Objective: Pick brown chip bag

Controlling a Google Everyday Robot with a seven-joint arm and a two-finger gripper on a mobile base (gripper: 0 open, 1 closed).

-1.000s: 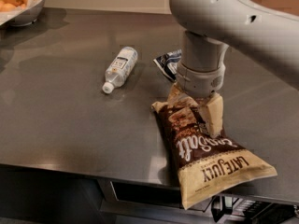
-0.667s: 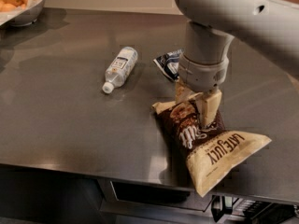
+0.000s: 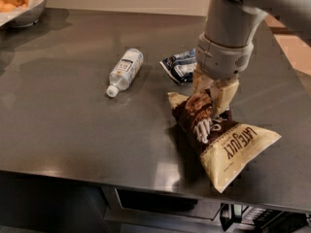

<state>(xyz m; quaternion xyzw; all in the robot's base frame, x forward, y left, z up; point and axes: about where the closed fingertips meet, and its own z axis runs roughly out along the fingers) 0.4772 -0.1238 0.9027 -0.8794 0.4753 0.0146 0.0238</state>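
Observation:
The brown chip bag (image 3: 228, 144) is dark brown with cream ends, white script and "LATE JULY" lettering. It hangs tilted at the front right of the counter, its cream lower end near the front edge. My gripper (image 3: 214, 101) comes down from above and is shut on the bag's upper end, with one cream finger (image 3: 226, 94) on each side of it. The bag's top is raised; I cannot tell whether its lower end still touches the counter.
A small dark blue and white bag (image 3: 181, 67) lies just behind the gripper. A clear water bottle (image 3: 125, 71) lies on its side to the left. A bowl of oranges (image 3: 19, 4) stands at the far left corner of the dark grey counter (image 3: 73, 130).
The gripper has risen with the brown chip bag's top pinched in it. The bag has tilted up and swung a little, and its lower end has shifted right.

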